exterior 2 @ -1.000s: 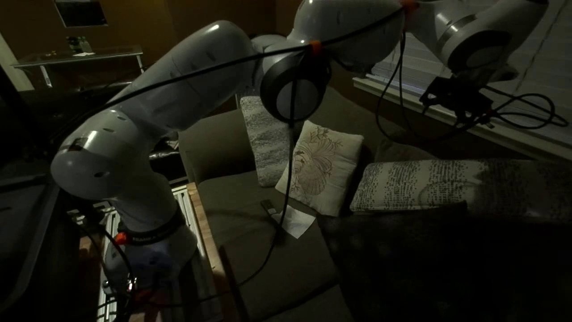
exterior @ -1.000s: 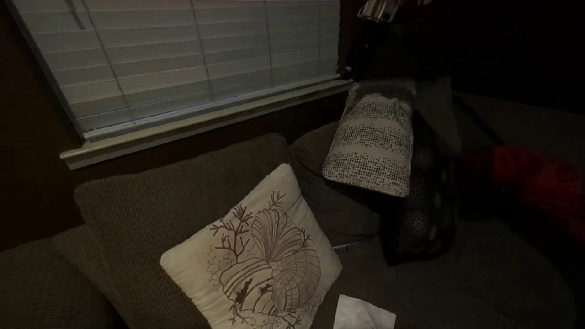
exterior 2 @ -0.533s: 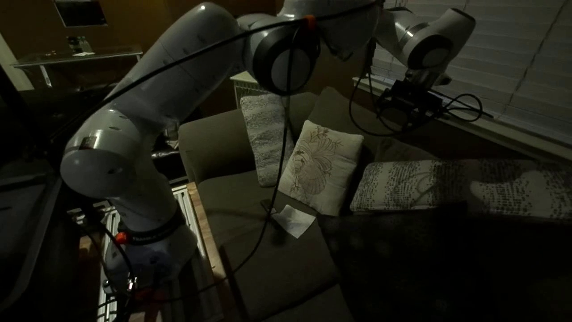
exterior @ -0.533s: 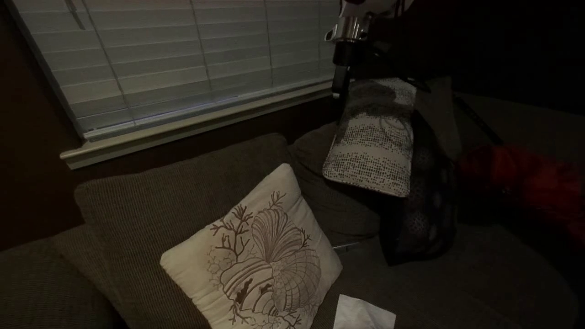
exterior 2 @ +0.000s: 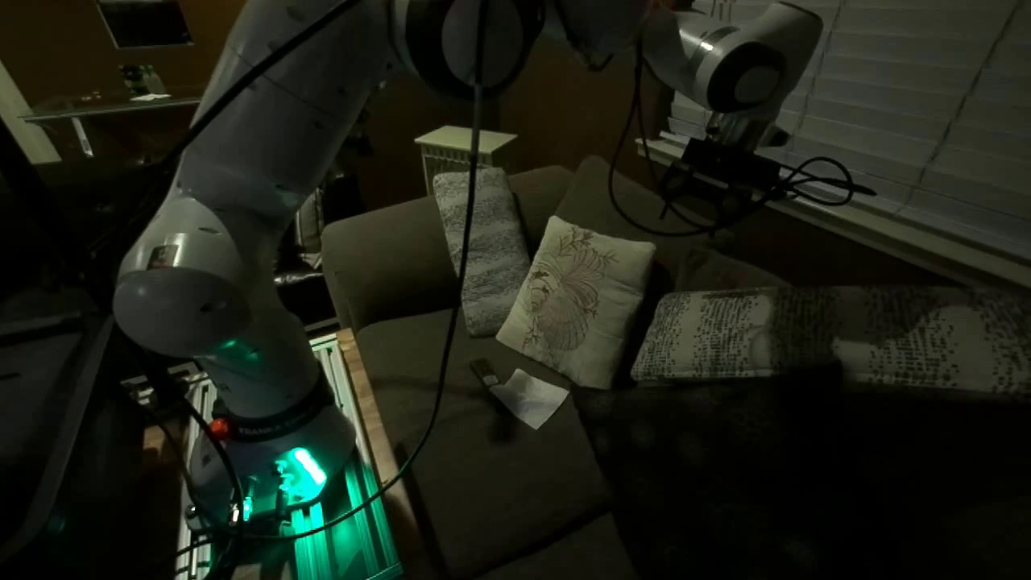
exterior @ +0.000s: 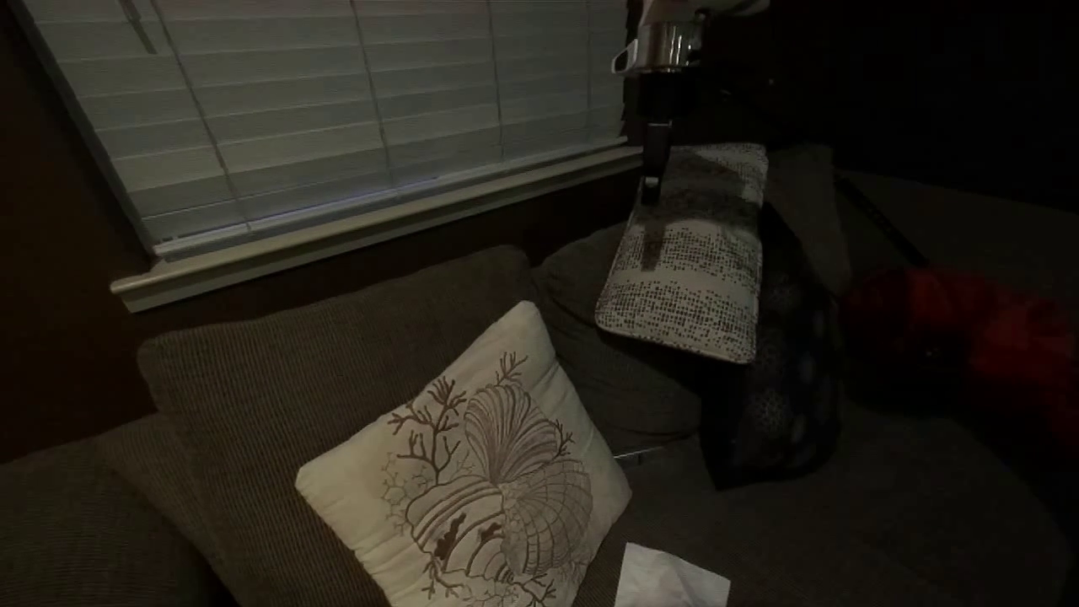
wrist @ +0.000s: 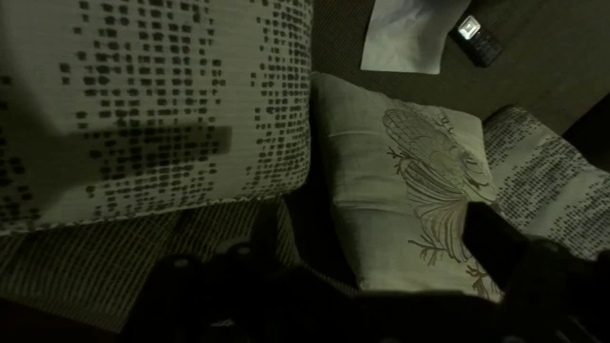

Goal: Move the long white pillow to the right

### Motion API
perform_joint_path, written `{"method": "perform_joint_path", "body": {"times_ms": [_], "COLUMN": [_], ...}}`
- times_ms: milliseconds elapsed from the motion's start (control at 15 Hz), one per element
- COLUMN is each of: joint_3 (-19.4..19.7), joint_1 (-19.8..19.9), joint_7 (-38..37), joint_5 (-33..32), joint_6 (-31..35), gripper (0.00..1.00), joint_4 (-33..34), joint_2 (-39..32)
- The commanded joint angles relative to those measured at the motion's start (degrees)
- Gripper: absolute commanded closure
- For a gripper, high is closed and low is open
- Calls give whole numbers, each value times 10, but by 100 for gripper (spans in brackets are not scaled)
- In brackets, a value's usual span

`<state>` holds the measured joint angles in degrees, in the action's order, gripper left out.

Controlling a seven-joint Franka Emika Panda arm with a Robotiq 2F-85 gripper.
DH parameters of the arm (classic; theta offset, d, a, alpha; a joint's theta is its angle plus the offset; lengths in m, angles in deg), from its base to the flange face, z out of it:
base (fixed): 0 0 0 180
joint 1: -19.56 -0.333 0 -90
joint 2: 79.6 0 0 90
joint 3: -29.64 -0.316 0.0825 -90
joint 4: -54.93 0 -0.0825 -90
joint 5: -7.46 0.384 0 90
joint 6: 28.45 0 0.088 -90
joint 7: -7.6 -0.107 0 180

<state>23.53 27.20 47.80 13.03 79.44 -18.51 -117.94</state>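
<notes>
While the long white pillow [exterior: 700, 261] lies beside the dark patterned pillow [exterior: 775, 409] on the couch [exterior: 337, 362], near the square cream pillow [exterior: 480, 472], the gripper [wrist: 371, 216] hangs close by. Its jaws stand well apart.

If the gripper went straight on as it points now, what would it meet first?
Probably the long white pillow, which shows close below the gripper in the wrist view, nearer than the cream shell-print pillow beside it.

Sofa [exterior 2: 515, 483] bearing white paper [exterior 2: 532, 399], remote [wrist: 482, 46], shell-print pillow [exterior 2: 576, 302], dark patterned pillow [exterior: 769, 413], striped pillow [exterior 2: 493, 250] by armrest [exterior 2: 387, 262]
</notes>
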Motion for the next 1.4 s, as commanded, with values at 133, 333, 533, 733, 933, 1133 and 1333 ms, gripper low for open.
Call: {"method": "perform_joint_path", "body": {"times_ms": [133,333,533,733,933,1133,1333], "joint_3": [9,28,39,43,65,94,120], "joint_1": [-3,-39,-89,-134,-174,-200,-216], "joint_7": [0,-31,-97,-149,-204,-233,-240], "joint_5": [-5,-66,-142,-213,-289,-365,-440], "joint_6": [33,33,46,30,33,28,36], "gripper": [0,0,0,0,0,0,0], "joint_4": [-43,-58,-90,-96,-91,-61,-27], "joint_2": [27,26,0,-43,-85,-132,-179]}}
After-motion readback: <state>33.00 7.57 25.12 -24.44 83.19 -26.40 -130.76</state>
